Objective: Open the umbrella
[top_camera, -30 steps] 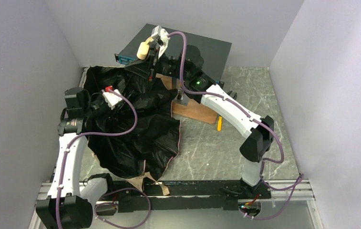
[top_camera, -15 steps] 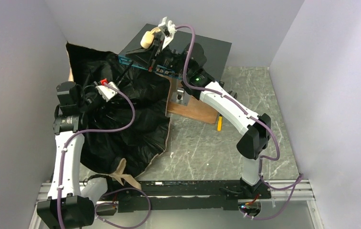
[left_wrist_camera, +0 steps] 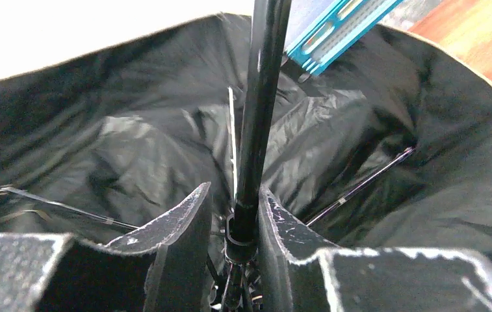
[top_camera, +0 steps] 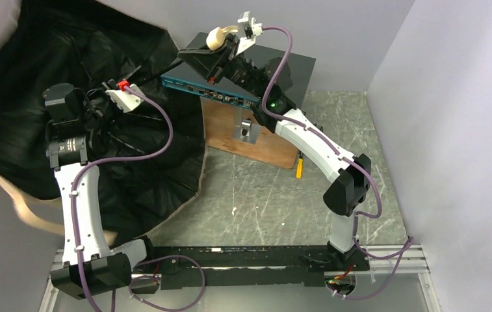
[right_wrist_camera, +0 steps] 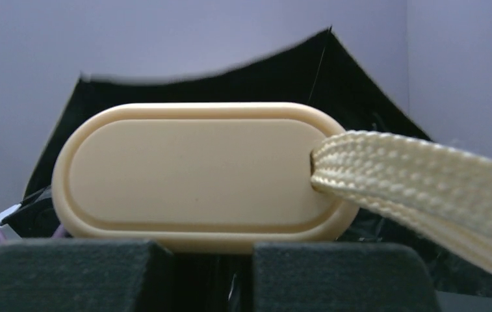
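The right gripper (right_wrist_camera: 247,252) clamps the cream handle (right_wrist_camera: 197,175) of the umbrella (top_camera: 28,97) at far centre, the left gripper (left_wrist_camera: 234,195) pinching its shaft (left_wrist_camera: 260,97) at left.

Grey marbled surface (top_camera: 262,195), dark grey box (top_camera: 220,123) standing toward its far side, small yellow item (top_camera: 299,168) just beside the box, umbrella (top_camera: 139,188) spread black over its left part.

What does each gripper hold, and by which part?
The right gripper holds the umbrella by its cream handle; the left gripper clasps its black shaft.
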